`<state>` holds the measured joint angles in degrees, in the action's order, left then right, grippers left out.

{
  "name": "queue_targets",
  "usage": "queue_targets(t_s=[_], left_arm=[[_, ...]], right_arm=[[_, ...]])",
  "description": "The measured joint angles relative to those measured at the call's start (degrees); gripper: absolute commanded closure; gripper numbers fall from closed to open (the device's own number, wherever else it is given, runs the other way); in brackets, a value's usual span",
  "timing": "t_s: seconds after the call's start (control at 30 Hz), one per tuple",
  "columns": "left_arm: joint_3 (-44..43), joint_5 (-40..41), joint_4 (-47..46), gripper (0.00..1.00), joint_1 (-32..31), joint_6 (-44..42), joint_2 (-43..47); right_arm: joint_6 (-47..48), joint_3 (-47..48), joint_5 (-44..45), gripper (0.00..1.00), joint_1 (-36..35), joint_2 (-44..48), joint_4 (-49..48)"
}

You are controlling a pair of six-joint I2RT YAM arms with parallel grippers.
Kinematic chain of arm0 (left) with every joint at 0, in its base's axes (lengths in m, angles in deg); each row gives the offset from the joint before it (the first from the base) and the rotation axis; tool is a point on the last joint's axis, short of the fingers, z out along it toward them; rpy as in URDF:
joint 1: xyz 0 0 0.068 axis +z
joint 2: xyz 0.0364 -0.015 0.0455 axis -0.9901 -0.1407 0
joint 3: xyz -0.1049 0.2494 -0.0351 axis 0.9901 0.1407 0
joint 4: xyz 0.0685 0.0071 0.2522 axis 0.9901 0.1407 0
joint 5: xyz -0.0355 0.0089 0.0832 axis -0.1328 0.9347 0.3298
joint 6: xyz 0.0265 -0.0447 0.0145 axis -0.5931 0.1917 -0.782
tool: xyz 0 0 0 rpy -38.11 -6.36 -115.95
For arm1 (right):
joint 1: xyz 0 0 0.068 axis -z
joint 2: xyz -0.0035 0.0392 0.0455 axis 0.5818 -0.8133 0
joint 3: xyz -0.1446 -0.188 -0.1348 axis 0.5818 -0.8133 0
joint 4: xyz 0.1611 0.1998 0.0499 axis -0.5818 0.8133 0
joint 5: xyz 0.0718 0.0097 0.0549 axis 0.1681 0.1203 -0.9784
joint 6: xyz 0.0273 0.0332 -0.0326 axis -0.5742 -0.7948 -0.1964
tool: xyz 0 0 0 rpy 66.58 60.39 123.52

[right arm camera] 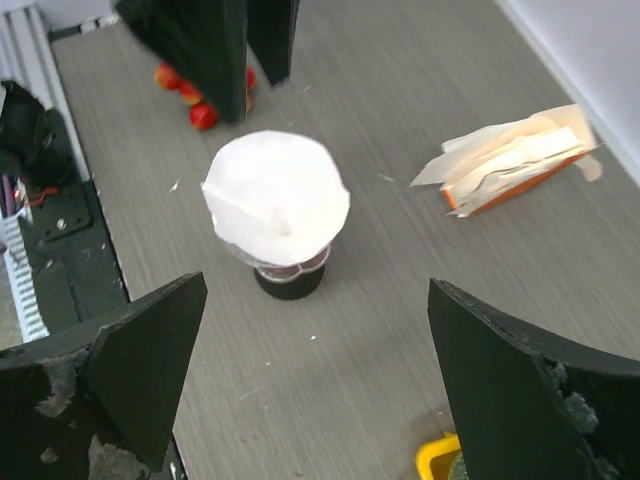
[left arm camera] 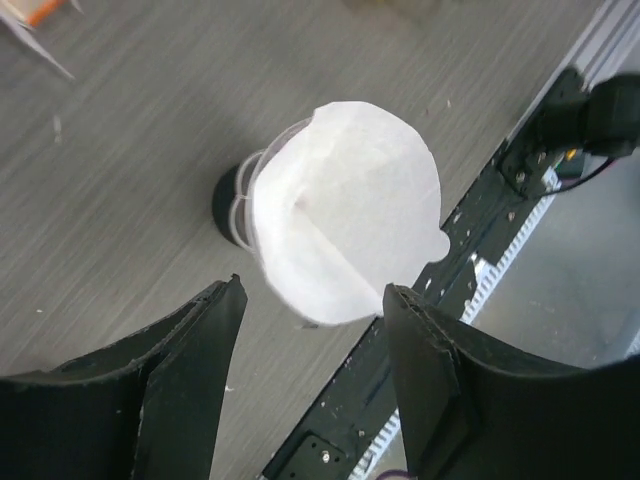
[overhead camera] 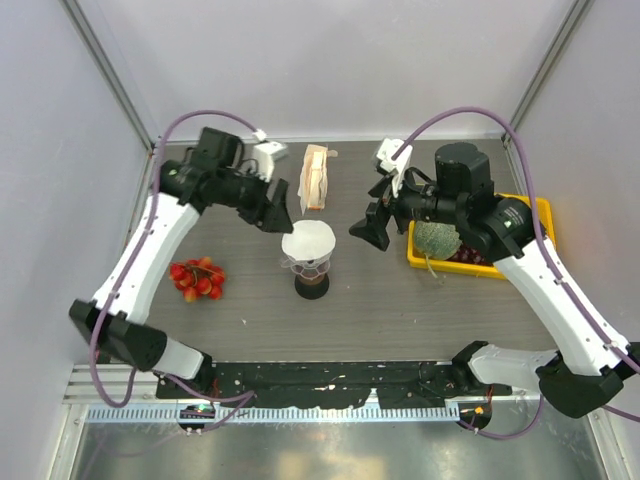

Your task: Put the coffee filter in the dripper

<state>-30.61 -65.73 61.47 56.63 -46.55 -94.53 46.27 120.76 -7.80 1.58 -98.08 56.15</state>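
Observation:
The white paper coffee filter sits opened in the clear ribbed dripper, which stands on a dark brown cup at the table's middle. My left gripper is open and empty, just behind and left of the filter. My right gripper is open and empty, to its right. In the left wrist view the filter covers most of the dripper's rim, beyond the gripper. In the right wrist view the filter tops the dripper, beyond the gripper.
An upright beige packet with orange marks stands behind the dripper. It also shows in the right wrist view. Red fruits lie at the left. A yellow tray holding a green thing is at the right.

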Motion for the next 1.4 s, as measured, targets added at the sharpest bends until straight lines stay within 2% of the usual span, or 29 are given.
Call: queue_targets(t_s=[0.1,0.13,0.2,0.3,0.4,0.67,1.4], left_arm=[[5.9,-5.6,-6.4,0.65,5.8,4.6,6.9],[7.6,-8.0,-8.9,0.71,7.2,6.5,8.9],[11.0,-13.3,-14.2,0.78,8.7,10.6,12.0],[14.3,-19.5,-19.8,0.86,8.8,15.1,12.7],[17.3,-22.7,-23.4,0.88,8.7,18.1,10.8],[23.5,-27.1,-28.5,0.90,8.8,24.7,7.2],[32.0,-29.3,-30.6,0.96,8.8,26.9,5.9]], right_arm=[[0.6,-2.4,-3.3,0.21,0.0,-0.3,-0.4],[0.6,-3.2,-4.9,0.28,0.0,-0.6,-0.9],[0.0,-4.9,-7.6,0.36,0.0,-1.2,-3.2],[-1.8,-6.4,-10.9,0.42,-0.3,-2.9,-6.3],[-3.7,-6.5,-13.0,0.46,-0.8,-6.1,-9.4],[-7.7,-11.8,-17.0,0.46,-1.4,-10.2,-14.6],[-6.9,-16.0,-21.1,0.47,-1.5,-14.4,-17.1]])
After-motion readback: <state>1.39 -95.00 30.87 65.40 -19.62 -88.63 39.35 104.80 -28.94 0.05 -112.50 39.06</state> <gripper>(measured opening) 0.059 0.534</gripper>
